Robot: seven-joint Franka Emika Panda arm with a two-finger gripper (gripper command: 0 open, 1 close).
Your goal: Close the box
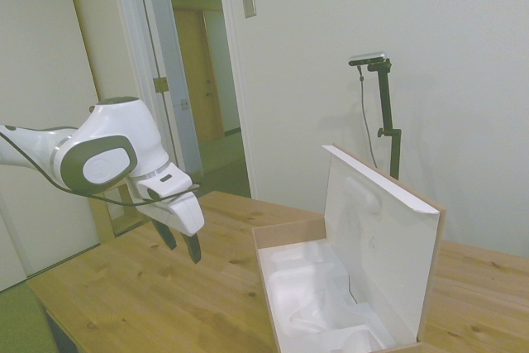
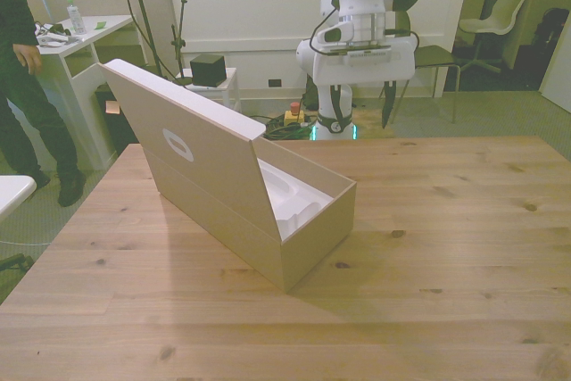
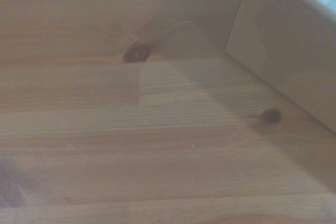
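Setting: a room with pale walls and an open doorway (image 1: 194, 80) is showing behind a wooden counter (image 2: 446, 247).

Item 1, the box (image 2: 259, 211): long, brown cardboard, sitting on the counter toward the front view's left, running diagonally. Its flap lid (image 2: 183, 144) is standing raised and tilting outward, away from the opening, white on the inner face in the side view (image 1: 376, 245). A white moulded foam insert (image 1: 318, 303) is lying inside the open tray.

Item 2, the claw (image 1: 180, 244): hanging above the counter's far edge, fingers pointing down and standing apart, holding nothing. It is keeping well clear of the box, off the box's far end and to the front view's right of it; nothing is touching the lid.

Item 3, wrist view: bare counter planks with knots, and one brown box wall (image 3: 286, 51) rising at the edge of the patch.

Item 4, a person (image 2: 27, 86): standing at the front view's far left beside a white desk (image 2: 76, 46).
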